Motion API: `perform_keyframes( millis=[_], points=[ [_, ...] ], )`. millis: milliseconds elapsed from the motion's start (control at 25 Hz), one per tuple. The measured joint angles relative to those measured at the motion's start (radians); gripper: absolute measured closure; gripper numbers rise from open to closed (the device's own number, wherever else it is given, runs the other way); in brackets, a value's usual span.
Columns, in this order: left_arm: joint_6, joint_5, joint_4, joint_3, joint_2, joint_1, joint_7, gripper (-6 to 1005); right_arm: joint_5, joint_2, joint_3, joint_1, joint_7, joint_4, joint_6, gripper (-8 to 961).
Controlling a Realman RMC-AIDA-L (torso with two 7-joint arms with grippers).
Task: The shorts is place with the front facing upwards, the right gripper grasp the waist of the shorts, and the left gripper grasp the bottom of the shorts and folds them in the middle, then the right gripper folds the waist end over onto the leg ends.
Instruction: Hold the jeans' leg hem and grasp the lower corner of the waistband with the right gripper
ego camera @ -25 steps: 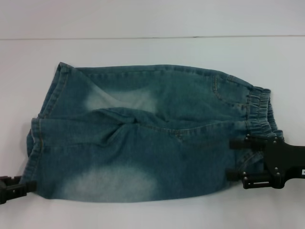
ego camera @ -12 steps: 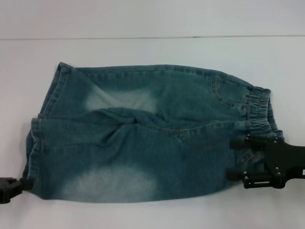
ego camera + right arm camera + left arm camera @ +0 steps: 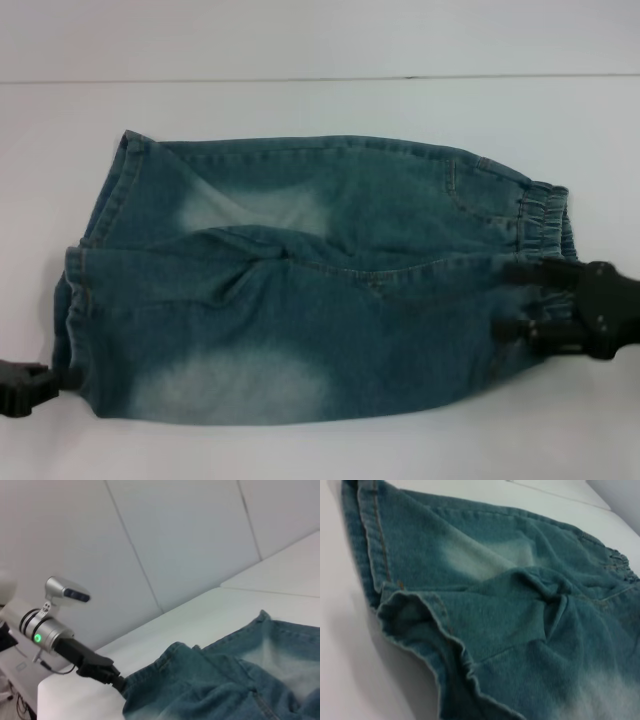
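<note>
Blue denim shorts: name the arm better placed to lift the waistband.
Right. The right gripper sits at the elastic waistband of the blue denim shorts; the left gripper is at the leg hem, far from it.

Head view looks down from above; the left wrist view sits low and close, the right one higher and wider, sharing the shorts [image 3: 300, 290]

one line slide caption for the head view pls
Denim shorts flat on white table, left gripper at leg hem, right gripper at waistband.
</note>
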Motion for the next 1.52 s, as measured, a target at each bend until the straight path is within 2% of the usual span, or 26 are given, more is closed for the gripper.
perform_keyframes(
  millis=[80, 240, 280, 400, 560, 760, 1280, 1520],
  points=[
    [0.000, -0.004, 0.001, -0.005, 0.001, -0.010, -0.016, 999, -0.001, -0.019, 0.003, 0.017, 0.113, -0.016, -0.001, 32],
    [0.009, -0.021, 0.008, -0.008, 0.007, -0.032, -0.074, 998, -0.018, -0.086, -0.015, 0.079, 0.448, -0.069, -0.004, 37],
    [0.013, -0.024, 0.012, -0.008, 0.008, -0.039, -0.089, 998, -0.036, -0.098, -0.020, 0.092, 0.510, -0.094, -0.005, 38],
    [0.012, -0.031, 0.025, -0.009, 0.006, -0.050, -0.118, 998, -0.132, -0.109, -0.029, 0.126, 0.591, -0.188, -0.022, 42],
    [0.006, -0.043, 0.029, -0.015, 0.006, -0.055, -0.140, 998, -0.303, -0.111, -0.038, 0.166, 0.561, -0.288, -0.097, 47],
    [0.004, -0.076, 0.029, -0.022, 0.010, -0.058, -0.148, 999, -0.448, -0.104, -0.076, 0.192, 0.534, -0.333, -0.131, 53],
    [-0.006, -0.084, 0.028, -0.022, 0.007, -0.066, -0.141, 998, -0.564, -0.094, -0.129, 0.223, 0.502, -0.343, -0.080, 70],
    [-0.009, -0.084, 0.024, -0.022, 0.006, -0.063, -0.138, 999, -0.563, -0.072, -0.153, 0.232, 0.498, -0.338, -0.044, 77]
  ],
)
